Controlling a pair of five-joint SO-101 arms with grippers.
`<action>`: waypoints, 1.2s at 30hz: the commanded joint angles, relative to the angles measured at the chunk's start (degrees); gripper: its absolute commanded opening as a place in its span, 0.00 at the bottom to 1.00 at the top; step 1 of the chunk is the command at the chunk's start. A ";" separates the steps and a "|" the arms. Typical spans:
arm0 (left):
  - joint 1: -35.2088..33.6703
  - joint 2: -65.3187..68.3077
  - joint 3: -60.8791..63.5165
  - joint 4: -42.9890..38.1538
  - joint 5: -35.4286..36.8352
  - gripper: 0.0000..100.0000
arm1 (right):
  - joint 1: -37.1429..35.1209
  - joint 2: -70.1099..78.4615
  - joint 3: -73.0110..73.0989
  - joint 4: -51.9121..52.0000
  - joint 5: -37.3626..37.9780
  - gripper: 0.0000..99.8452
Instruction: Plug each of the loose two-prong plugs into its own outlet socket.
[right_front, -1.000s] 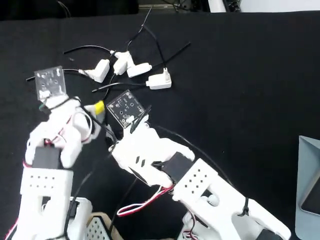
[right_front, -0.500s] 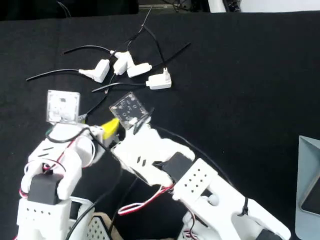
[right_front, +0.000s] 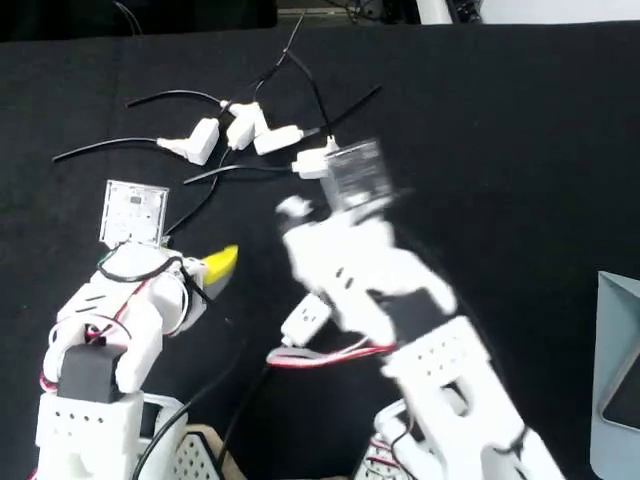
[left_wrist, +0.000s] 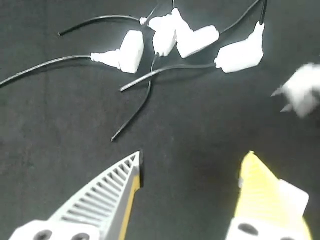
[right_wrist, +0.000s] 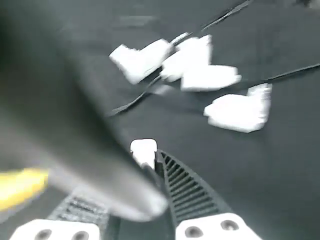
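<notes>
No legible text, numbers or signs: the left arm's square plate and the right arm's square plate show only faint dots, and the plugs are plain white.

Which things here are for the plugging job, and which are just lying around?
For the job:
- cluster of white plugs with black cords
- left tool, open, yellow finger
- right tool

Just lying around:
- grey object at the table's right edge
</notes>
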 joint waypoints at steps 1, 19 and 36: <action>1.54 2.55 -0.57 2.55 -3.16 0.34 | 8.97 -4.62 -4.18 -0.88 0.35 0.01; 27.82 41.85 -9.54 -6.15 -7.12 0.34 | 25.93 -6.64 -1.27 -11.96 -6.68 0.01; 30.99 73.67 -24.57 -9.58 -7.03 0.29 | 25.93 -6.64 -1.01 -12.13 -6.68 0.01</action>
